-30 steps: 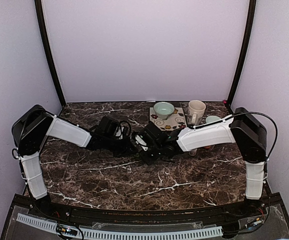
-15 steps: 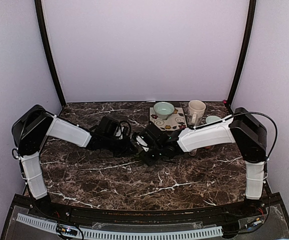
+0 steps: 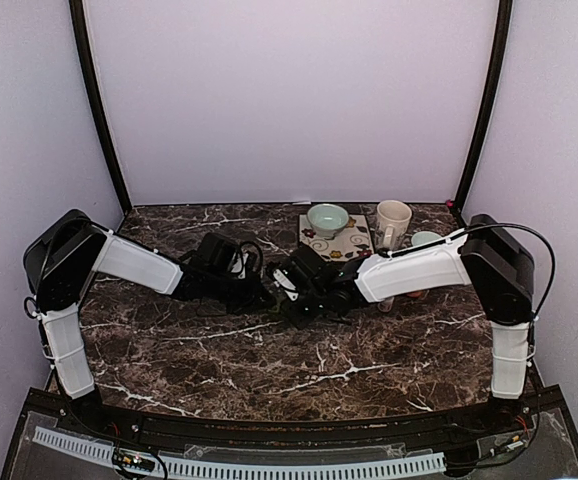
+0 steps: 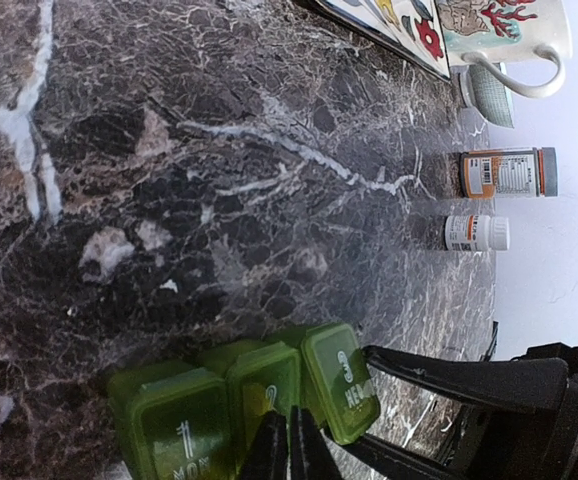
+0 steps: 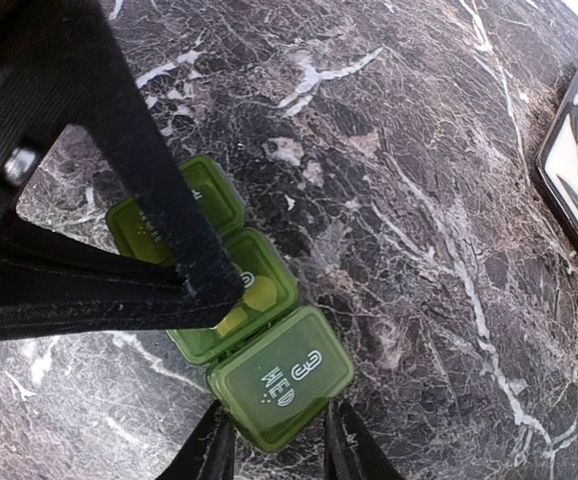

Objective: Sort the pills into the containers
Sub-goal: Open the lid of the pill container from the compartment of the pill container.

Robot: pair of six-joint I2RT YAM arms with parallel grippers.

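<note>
1. The pill box (image 5: 281, 378) is translucent green plastic, a short row of square compartments with rounded corners. It lies flat on the glossy dark marble table (image 5: 419, 200), mid-table between the two arms.
2. Its end lid bears raised lettering "3 WED" and is closed. The neighbouring compartment is closed too, with two small yellowish pills (image 5: 260, 294) inside.
3. The left gripper (image 4: 289, 452) has its matte black fingers pressed together at the tips, with nothing visible between them. They point down at the middle compartment.
4. The right gripper (image 5: 279, 430) has its jaws parted, one finger on each side of the "3 WED" compartment. Whether they press on it cannot be told.
5. Farther along the table stand a ribbed amber bottle (image 4: 509, 172), a small white bottle (image 4: 477, 232) and a glazed mug (image 4: 499, 30) with a red coral print.
</note>
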